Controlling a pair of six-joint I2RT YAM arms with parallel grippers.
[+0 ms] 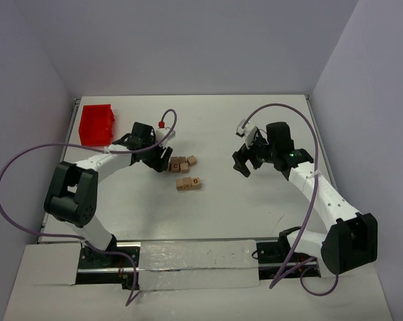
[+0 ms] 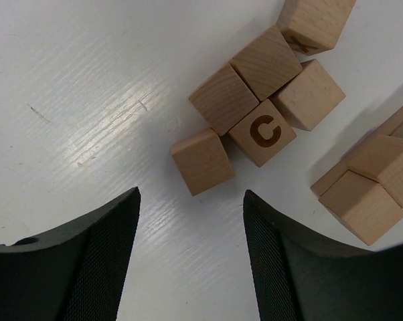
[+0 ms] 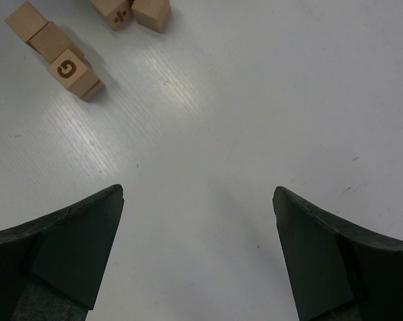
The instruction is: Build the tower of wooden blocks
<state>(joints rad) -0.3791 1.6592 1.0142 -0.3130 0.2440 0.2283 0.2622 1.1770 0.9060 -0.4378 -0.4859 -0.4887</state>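
left gripper (image 2: 192, 200): jaws parted, nothing held, just short of C block (image 2: 262, 132) | right gripper (image 3: 198, 197): jaws spread wide, nothing held, well apart from C block

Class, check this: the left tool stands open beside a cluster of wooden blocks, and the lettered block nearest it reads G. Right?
One slip: the left wrist view shows that the lettered block reads C, not G. The rest stands: the left tool is open beside the cluster of wooden blocks.
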